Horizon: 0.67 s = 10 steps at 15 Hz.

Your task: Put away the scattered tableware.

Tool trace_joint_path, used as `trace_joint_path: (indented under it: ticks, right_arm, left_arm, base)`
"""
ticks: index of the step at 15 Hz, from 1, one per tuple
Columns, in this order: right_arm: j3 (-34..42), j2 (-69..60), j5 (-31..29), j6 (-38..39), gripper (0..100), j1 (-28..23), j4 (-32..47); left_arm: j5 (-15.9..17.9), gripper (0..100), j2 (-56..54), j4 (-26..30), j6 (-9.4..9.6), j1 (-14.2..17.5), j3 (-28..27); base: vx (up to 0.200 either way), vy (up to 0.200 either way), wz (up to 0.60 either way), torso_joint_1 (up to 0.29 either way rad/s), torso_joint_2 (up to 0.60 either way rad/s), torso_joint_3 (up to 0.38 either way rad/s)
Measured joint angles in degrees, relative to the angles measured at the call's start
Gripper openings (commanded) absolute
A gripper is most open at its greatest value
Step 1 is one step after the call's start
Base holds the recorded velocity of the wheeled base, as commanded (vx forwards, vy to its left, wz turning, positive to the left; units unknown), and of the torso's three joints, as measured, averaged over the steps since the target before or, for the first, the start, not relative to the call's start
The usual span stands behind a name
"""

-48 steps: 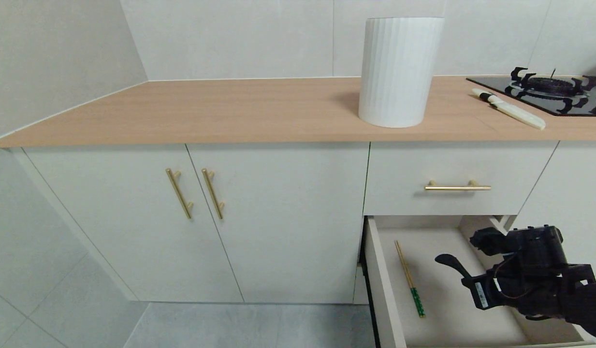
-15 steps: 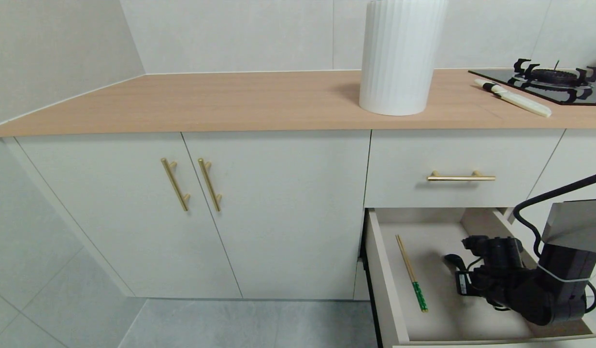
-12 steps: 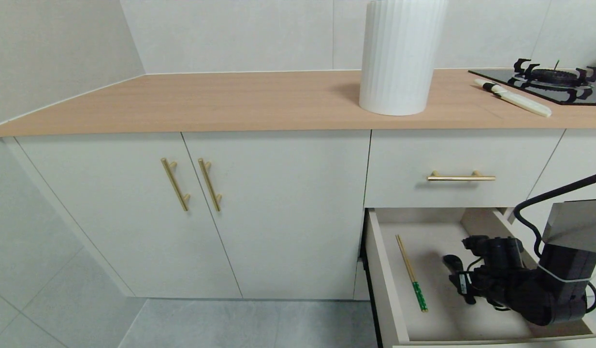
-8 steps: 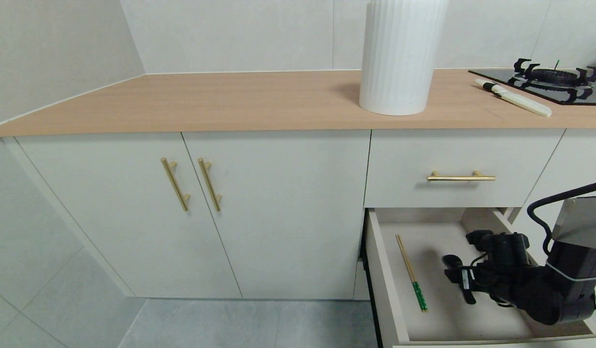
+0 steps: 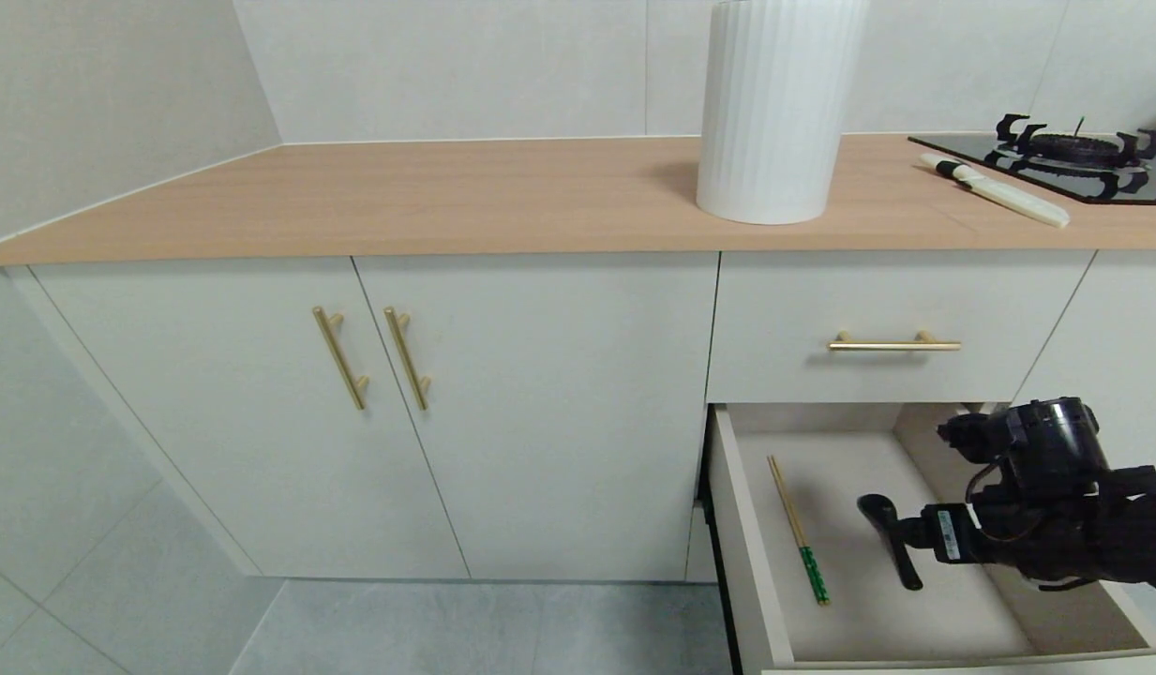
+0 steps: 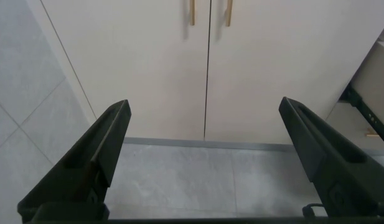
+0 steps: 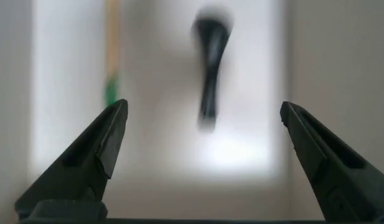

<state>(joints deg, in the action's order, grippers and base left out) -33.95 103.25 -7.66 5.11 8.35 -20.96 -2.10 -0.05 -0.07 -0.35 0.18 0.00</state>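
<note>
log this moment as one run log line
right gripper: open above open drawer | black spoon: free on drawer floor beside chopsticks | left gripper: open | knife: on counter

The surface is showing warm wood grain under a smooth, matt finish. The cabinet doors are looking like matt off-white laminate, and their bar handles are gleaming as brushed, brass-coloured metal. The ribbed container is reading as matt white, though its material is unclear. The hob is shining as glossy black glass. Inside the pale, matt drawer, the chopsticks are appearing as light wood with green-painted ends, and the spoon is looking like smooth black plastic. The fingers of the right hand are showing matt black plastic. The floor is presenting matt grey tile.
</note>
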Motion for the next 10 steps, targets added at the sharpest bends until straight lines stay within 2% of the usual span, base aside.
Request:
trace_joint_path:
  ticks: [2, 3, 4, 10]
  right_arm:
    - [-5.1, -6.2, 2.9, 3.4, 100, 2.2, 16.0]
    - [-7.4, -8.7, 5.5, 4.3, 100, 2.8, 20.3]
    - [-8.8, -11.1, 7.5, 4.6, 100, 3.2, 22.8]
    - [-11.4, -19.4, 8.4, 0.3, 100, 3.9, 34.5]
  left_arm:
    - [0.0, 100, 0.0, 0.0, 0.54, 0.0, 0.0]
    - [0.0, 100, 0.0, 0.0, 0.51, 0.0, 0.0]
    - [0.0, 100, 0.0, 0.0, 0.49, 0.0, 0.0]
    - [0.0, 100, 0.0, 0.0, -0.27, 0.0, 0.0]
  base:
    - [0.000, 0.000, 0.00, 0.000, 0.00, 0.000]
    - [0.000, 0.000, 0.00, 0.000, 0.00, 0.000]
    - [0.000, 0.000, 0.00, 0.000, 0.00, 0.000]
    - [-0.200, 0.000, 0.00, 0.003, 0.00, 0.005]
